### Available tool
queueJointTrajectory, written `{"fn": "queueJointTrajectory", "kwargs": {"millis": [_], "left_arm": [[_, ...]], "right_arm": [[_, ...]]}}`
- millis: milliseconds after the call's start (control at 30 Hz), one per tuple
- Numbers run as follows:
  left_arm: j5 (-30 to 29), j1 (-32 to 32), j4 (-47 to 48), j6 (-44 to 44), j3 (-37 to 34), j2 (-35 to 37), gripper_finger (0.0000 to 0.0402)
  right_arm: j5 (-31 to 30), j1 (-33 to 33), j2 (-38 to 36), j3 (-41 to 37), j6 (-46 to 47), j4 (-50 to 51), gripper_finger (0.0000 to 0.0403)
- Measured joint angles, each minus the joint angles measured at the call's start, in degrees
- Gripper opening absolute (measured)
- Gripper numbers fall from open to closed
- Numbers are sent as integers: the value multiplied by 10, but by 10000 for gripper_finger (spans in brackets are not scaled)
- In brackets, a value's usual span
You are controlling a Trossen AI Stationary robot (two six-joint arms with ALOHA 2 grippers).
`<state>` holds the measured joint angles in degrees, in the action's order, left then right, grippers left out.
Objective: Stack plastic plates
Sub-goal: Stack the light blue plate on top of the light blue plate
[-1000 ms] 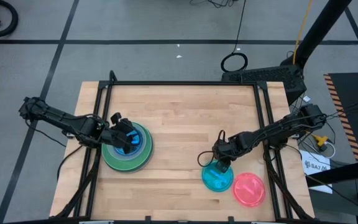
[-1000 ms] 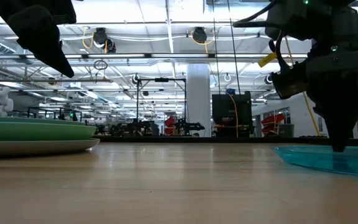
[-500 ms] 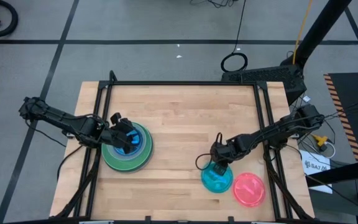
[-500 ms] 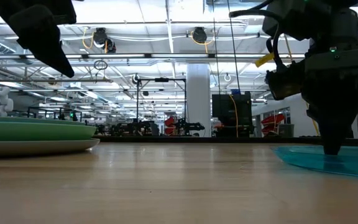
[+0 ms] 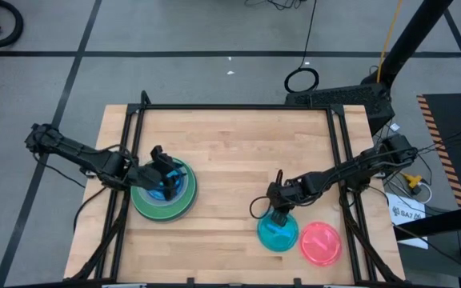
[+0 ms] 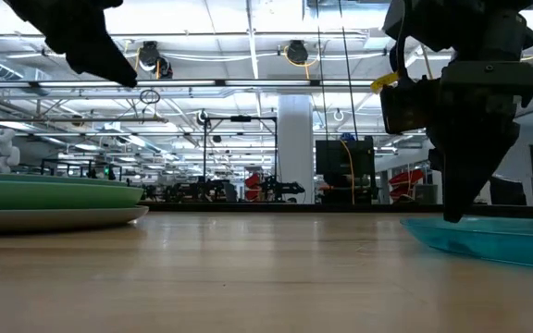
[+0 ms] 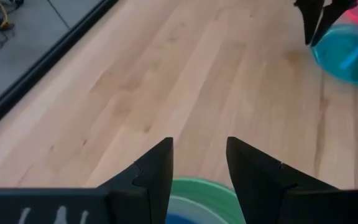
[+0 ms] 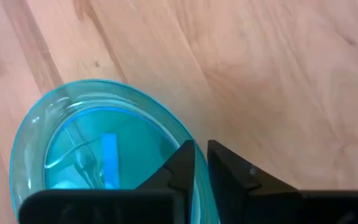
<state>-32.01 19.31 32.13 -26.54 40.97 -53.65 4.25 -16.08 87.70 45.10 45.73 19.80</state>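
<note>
At the table's left, a stack of plastic plates (image 5: 165, 192) rests on the wood: grey at the bottom, then green, pale green and blue (image 7: 185, 218). My left gripper (image 5: 161, 171) hovers open over the stack's far side and touches nothing. A translucent cyan plate (image 5: 279, 232) lies near the front right, with a pink plate (image 5: 320, 243) beside it on the right. My right gripper (image 8: 204, 167) is shut on the cyan plate's rim. My right gripper pinches the cyan plate's rim (image 8: 199, 182) on its far-left side. One finger (image 8: 182, 163) is inside the plate and the other finger (image 8: 230, 167) is outside, over the wood. The fingers point down from above. The plate (image 6: 489, 239) still lies low on the table.
Bare wood (image 5: 230, 160) stretches between the stack and the cyan plate. A dark metal frame (image 5: 230, 107) runs along the table's far edge and down both sides. The room behind shows in the low view.
My right gripper has gone toward the table's left and slightly toward its near edge, and the cyan plate has slid a little that way with it. My left gripper has shifted a little toward the right above the stack.
</note>
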Motion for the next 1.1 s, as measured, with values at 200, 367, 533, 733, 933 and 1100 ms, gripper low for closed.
{"fn": "queueJointTrajectory", "kwargs": {"millis": [200, 367, 533, 733, 933, 1100], "left_arm": [[0, 0, -25, 26, 0, 0, 157], [0, 0, -24, 28, 0, 0, 157], [0, 1, -26, 24, 0, -1, 157], [-1, 29, -102, 12, 0, -44, 157], [-6, 46, -198, 49, 0, -111, 157], [-6, 46, -240, 66, 0, -148, 157]], "right_arm": [[0, 0, 0, 0, -17, 1, 3], [0, 6, 0, 0, -29, 2, 11], [3, 36, -6, 0, -14, 5, 16], [25, 66, -28, 0, -12, 12, 28], [32, 75, -52, 0, -15, 21, 49], [35, 72, -95, 0, 25, 53, 69]]}}
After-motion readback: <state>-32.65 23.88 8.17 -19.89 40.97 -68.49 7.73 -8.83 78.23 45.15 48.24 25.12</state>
